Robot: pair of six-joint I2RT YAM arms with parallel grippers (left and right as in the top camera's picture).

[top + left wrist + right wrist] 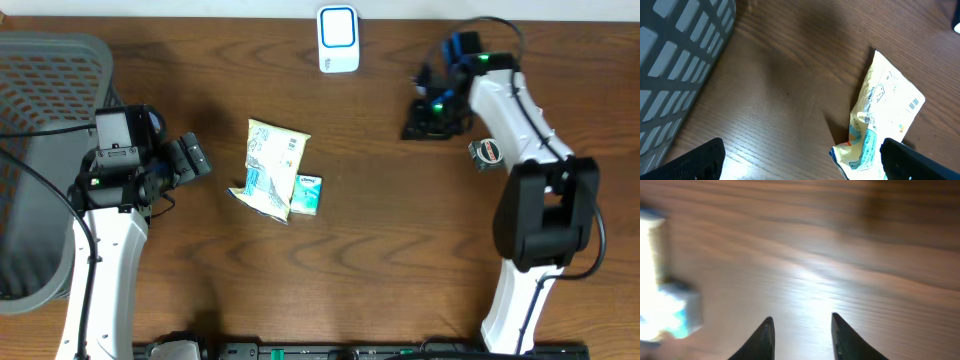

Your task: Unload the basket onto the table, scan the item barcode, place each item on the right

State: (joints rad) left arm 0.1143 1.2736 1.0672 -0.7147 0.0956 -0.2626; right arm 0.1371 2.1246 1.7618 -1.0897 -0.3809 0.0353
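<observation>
A pale yellow snack bag (274, 163) lies flat mid-table, with a small teal and white box (307, 193) against its right lower corner. In the left wrist view the bag (885, 105) shows a printed barcode (913, 104) near its right edge. The white and blue scanner (338, 39) stands at the table's far edge. My left gripper (190, 158) (801, 148) is open wide, just left of the bag, its right finger (920, 162) beside the bag's crumpled end. My right gripper (424, 116) (802, 322) hovers at the far right, open over bare wood.
A grey mesh basket (40, 160) fills the left edge, close behind the left arm. A small dark box (485, 153) lies by the right arm. A blurred white and blue thing (667, 307) shows at the left of the right wrist view.
</observation>
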